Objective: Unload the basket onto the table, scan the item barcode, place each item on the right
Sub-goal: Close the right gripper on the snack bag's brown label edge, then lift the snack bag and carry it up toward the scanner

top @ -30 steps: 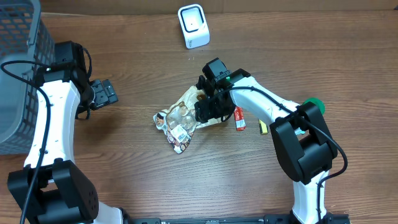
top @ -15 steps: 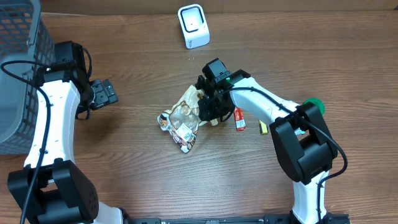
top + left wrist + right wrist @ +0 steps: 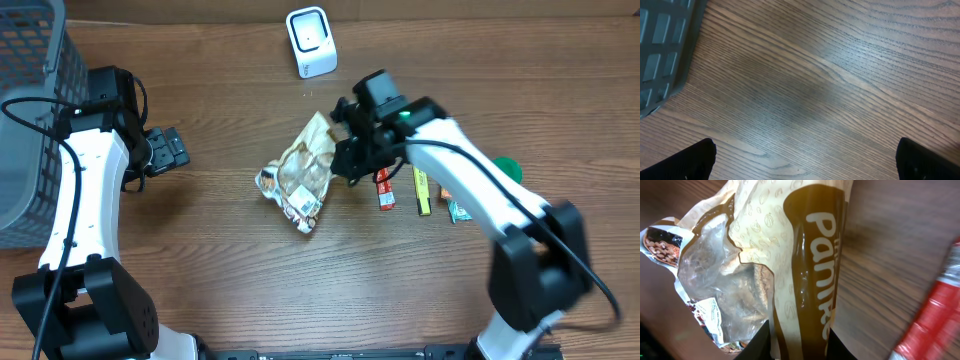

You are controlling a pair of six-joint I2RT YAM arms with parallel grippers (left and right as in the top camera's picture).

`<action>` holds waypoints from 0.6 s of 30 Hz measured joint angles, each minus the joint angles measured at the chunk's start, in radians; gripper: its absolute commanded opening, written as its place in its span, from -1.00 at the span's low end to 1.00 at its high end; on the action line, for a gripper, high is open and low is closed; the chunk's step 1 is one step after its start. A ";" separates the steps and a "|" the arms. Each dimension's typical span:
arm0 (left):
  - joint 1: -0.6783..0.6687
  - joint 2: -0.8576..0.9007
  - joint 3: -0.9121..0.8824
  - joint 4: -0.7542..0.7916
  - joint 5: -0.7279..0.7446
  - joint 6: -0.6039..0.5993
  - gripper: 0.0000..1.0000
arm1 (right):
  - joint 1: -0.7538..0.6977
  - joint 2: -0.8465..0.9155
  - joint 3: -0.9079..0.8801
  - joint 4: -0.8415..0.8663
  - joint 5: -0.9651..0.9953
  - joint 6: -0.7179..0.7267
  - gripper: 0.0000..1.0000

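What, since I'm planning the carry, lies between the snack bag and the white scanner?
Only bare wooden table, apart from a tiny pale speck; the overhead view shows it between snack bag and scanner.

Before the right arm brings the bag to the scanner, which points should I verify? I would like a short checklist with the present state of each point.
1. Right gripper shut on the snack bag: ok. The right wrist view shows the bag's edge pinched between the fingers.
2. Bag apart from the red packet: ok.
3. Way to the white scanner: ok. Only bare table lies between.
4. Barcode turned toward the scanner: cannot tell.
5. Left gripper out of the way: ok. It is open and holds nothing, near the basket.
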 measured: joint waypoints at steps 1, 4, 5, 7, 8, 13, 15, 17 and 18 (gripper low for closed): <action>0.000 0.000 0.000 0.000 0.000 0.000 1.00 | -0.004 -0.032 0.000 -0.015 -0.001 -0.003 -0.93; 0.000 0.000 0.000 0.000 0.000 0.000 1.00 | -0.006 -0.120 0.000 -0.042 -0.004 -0.007 -0.93; 0.000 0.000 0.000 0.000 0.000 0.000 1.00 | -0.006 -0.141 0.000 -0.045 -0.005 -0.008 -0.93; 0.000 0.000 0.000 0.000 0.000 0.000 1.00 | -0.006 -0.168 0.000 -0.045 -0.007 -0.009 -0.93; 0.000 0.000 0.000 0.000 0.000 0.000 0.99 | -0.006 -0.177 0.000 -0.044 -0.007 -0.008 -0.93; 0.000 0.000 0.000 0.000 0.000 0.000 1.00 | -0.006 -0.185 0.000 -0.041 -0.001 -0.009 -0.93; 0.000 0.000 0.000 0.000 0.000 0.000 0.99 | -0.006 -0.185 0.000 -0.039 0.012 -0.009 -0.93; 0.000 0.000 0.000 0.000 0.000 0.000 1.00 | -0.006 -0.185 0.000 -0.034 0.035 -0.009 -0.93; 0.000 0.000 0.000 0.000 0.000 0.000 1.00 | -0.006 -0.185 0.000 -0.028 0.042 -0.009 -0.93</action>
